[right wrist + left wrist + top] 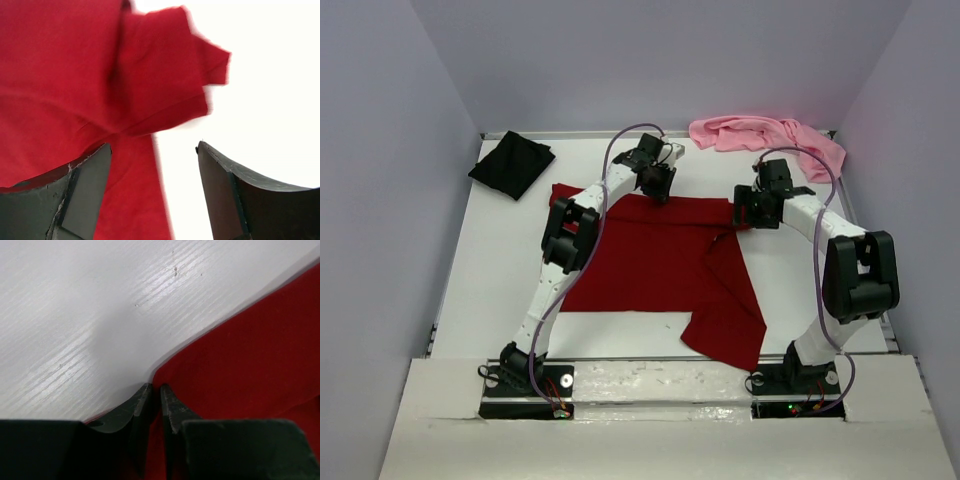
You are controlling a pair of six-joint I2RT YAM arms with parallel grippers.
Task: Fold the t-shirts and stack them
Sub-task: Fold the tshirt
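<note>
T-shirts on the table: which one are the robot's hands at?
The dark red t-shirt, spread out in the middle. The left hand pinches its edge. The black t-shirt and pink t-shirt lie in far corners.

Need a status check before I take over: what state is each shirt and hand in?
dark red shirt: spread out, rumpled on its right side.
black shirt: folded, far left corner.
pink shirt: crumpled, far right edge.
left hand: shut on the dark red shirt's far edge.
right hand: open, over its sleeve.
</note>
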